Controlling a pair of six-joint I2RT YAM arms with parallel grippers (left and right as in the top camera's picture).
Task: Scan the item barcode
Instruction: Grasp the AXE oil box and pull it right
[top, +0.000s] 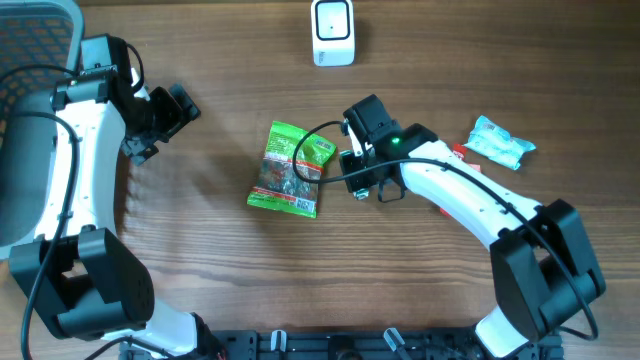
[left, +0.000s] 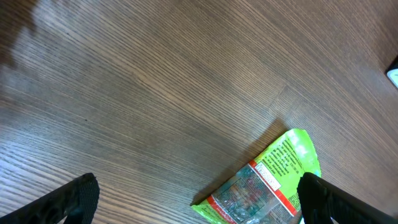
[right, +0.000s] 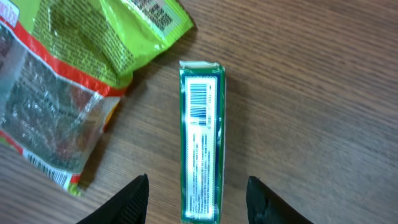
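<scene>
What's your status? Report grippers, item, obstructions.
Left gripper open, empty. Right gripper open, straddling green box, barcode face up. Snack bag lies close beside box.

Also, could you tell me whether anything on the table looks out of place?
Nothing looks spilled or damaged. The green snack bag lies askew with one corner folded over, next to the slim green box, which lies barcode-up between the fingers of the open right gripper.
</scene>
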